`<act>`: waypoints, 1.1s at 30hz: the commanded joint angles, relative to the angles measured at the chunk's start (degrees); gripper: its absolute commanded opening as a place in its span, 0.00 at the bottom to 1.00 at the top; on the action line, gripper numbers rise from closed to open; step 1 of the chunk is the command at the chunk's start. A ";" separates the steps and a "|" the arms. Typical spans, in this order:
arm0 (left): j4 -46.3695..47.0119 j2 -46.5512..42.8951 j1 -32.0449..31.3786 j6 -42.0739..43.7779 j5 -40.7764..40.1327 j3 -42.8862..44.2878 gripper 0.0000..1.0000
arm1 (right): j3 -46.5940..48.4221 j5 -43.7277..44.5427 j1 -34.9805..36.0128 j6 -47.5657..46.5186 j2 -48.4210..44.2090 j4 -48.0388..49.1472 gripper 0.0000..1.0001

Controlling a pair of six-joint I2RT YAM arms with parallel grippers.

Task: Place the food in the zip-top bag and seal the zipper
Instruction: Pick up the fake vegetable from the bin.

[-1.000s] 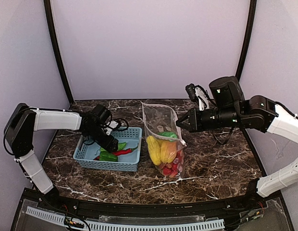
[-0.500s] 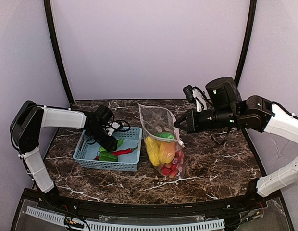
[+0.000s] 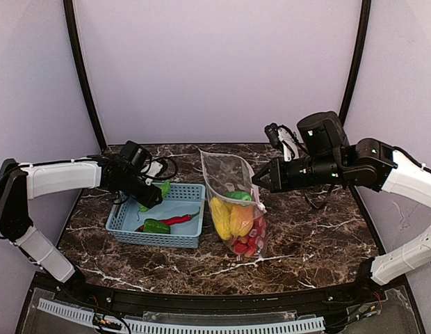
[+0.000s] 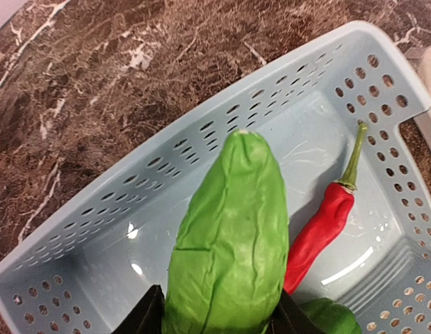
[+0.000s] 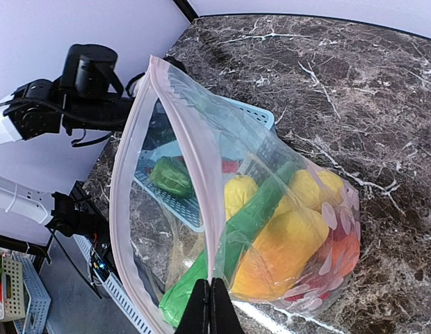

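My left gripper is shut on a green leafy toy vegetable, holding it above the far left part of the light blue basket; the jaws press on both of its sides at my left gripper. A red chili and a green pepper lie in the basket. The zip-top bag stands beside the basket, holding yellow corn, an orange pepper, a cucumber and strawberries. My right gripper is shut on the bag's mouth edge, where the zipper gapes open.
The basket sits left of centre on the dark marbled table. Black cables loop from my left gripper. Black frame posts stand at the back corners. In the right wrist view the left arm shows beyond the bag.
My left gripper has closed on the leafy green and lifted it up and back-left out of the basket. The right gripper nudged the bag slightly left, then held still.
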 commanded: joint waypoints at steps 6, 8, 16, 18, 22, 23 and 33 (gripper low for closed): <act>1.02 -18.94 0.02 -7.16 6.90 -8.15 0.45 | 1.62 -0.83 0.11 -0.56 1.22 1.75 0.00; 1.07 -22.85 -0.85 -9.55 10.01 -8.89 0.44 | 1.81 -0.85 0.05 -0.77 1.53 1.75 0.00; 10.86 -31.75 -13.27 -19.18 16.64 -4.44 0.42 | 2.16 -2.20 0.09 -0.73 2.14 2.18 0.00; 14.71 -30.68 -16.60 -20.84 16.64 -2.31 0.42 | 2.30 -2.41 0.14 -0.74 2.25 2.38 0.00; 25.14 -25.65 -22.58 -23.52 17.73 1.42 0.42 | 2.52 -2.67 0.09 -0.41 2.23 2.49 0.00; 26.82 -24.72 -24.25 -24.36 17.83 2.28 0.41 | 2.57 -2.68 0.17 -0.39 2.08 2.55 0.00; 48.12 -14.64 -28.67 -21.71 15.19 6.59 0.41 | 2.39 -2.93 0.18 -0.02 1.09 2.62 0.00</act>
